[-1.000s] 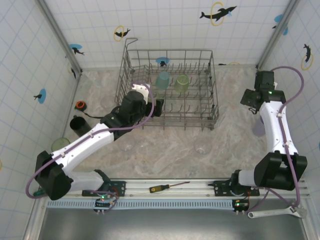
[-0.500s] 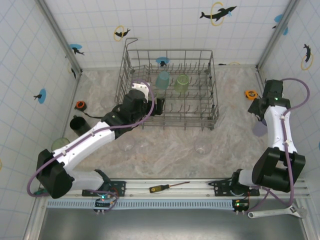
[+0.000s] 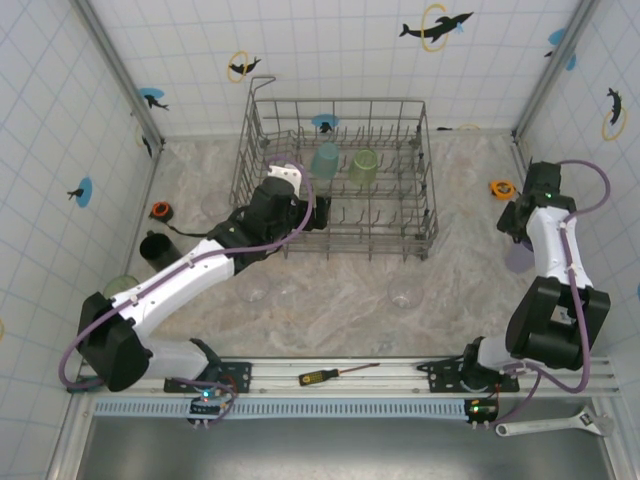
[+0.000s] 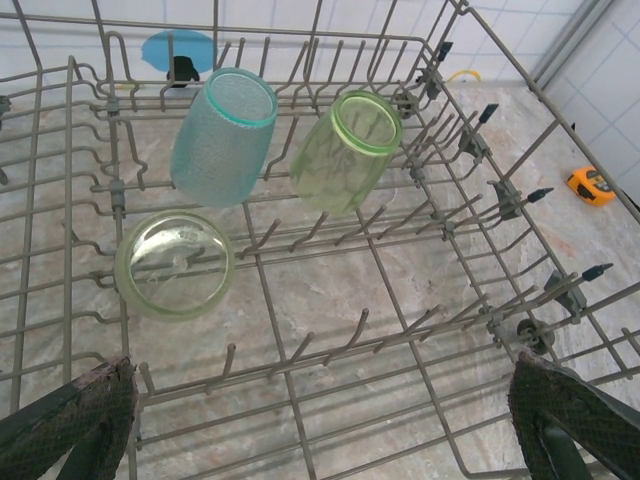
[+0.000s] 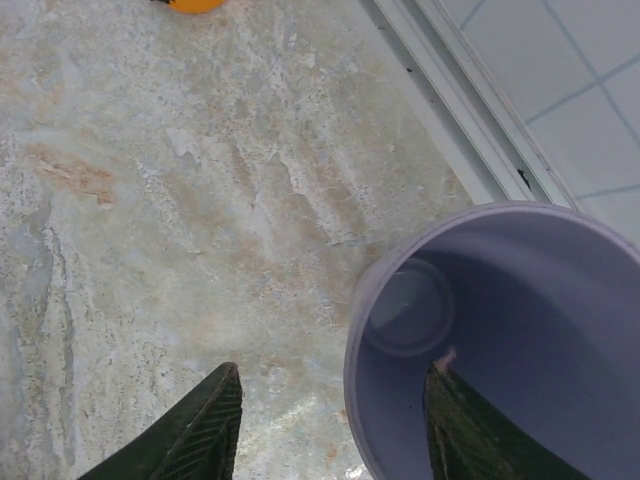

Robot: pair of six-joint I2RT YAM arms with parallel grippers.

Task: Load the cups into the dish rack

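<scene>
One grey dish rack (image 3: pixel 340 101) stands at the back of the counter (image 3: pixel 340 300), the left gripper (image 4: pixel 320 380) spread wide over its near edge. Inside it lean a teal cup (image 4: pixel 222 135) and a pale green cup (image 4: pixel 347 150), with a third cup (image 4: pixel 175 265) nearer. By the right wall, the right gripper (image 5: pixel 332 372), partly spread, straddles the rim of the lavender cup (image 5: pixel 520 330).

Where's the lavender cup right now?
The lavender cup stands upright on the table, far right by the tiled wall, just nearer than the orange tape measure; in the right wrist view the right hand straddles its rim.
</scene>
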